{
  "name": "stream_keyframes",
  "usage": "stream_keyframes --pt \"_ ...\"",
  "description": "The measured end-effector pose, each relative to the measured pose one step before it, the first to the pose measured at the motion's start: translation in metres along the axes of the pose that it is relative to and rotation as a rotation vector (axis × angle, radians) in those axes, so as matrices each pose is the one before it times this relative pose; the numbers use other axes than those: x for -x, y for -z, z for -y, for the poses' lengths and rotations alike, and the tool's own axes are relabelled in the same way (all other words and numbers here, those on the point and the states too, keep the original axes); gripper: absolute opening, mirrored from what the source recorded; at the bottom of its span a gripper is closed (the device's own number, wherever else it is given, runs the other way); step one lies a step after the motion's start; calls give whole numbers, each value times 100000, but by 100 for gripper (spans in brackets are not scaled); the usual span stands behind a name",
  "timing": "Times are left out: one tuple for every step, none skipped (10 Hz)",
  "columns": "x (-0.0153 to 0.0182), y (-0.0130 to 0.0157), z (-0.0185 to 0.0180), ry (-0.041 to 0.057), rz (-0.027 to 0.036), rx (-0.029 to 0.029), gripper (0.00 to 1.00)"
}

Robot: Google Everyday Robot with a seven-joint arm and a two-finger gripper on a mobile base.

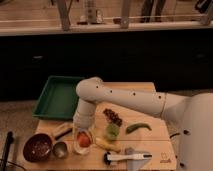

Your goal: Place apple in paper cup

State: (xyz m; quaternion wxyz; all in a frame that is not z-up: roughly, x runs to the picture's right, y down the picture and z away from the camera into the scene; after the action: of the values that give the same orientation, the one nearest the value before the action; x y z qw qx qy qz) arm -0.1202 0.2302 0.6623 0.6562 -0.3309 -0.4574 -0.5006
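The apple (83, 140) sat at the mouth of the white paper cup (77, 147) near the front edge of the wooden tabletop (152, 142), with the hand (83, 131) directly over it; whether that hand was spread or pinching the fruit could not be told. A small metal cup (60, 149) and a brown bowl (37, 147) stood to the left, a translucent green cup (112, 131) and dark grapes (113, 117) to the right, and a green tray (59, 96) lay behind
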Motion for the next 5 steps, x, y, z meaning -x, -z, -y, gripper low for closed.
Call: stream_keyframes --pt "22 -3 136 332 261 176 59" --pt "-12 69 -141 -182 82 156 70" --pt "67 10 -22 121 49 312 78" --pt "97 -11 44 284 26 326 80" --pt "130 73 -44 251 -72 261 80"
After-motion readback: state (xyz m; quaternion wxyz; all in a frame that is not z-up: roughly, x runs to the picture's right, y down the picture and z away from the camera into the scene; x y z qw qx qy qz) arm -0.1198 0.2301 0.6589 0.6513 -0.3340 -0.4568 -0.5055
